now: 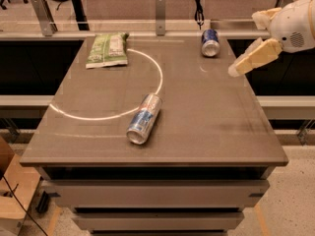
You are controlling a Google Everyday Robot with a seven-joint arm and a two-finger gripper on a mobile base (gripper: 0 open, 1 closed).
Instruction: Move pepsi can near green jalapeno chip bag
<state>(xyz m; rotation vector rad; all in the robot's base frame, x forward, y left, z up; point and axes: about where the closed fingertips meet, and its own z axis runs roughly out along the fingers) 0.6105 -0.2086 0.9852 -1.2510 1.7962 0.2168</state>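
The pepsi can is short and dark blue and lies on its side at the far right of the table, its silver top facing me. The green jalapeno chip bag lies flat at the far left corner, well apart from the can. My gripper hangs above the table's right edge, to the right of the pepsi can and a little nearer to me. Its two cream fingers are spread open and hold nothing.
A taller slim silver-blue-red can lies on its side near the middle of the grey table. A bright arc of light curves across the tabletop. A rail with metal posts runs behind the far edge.
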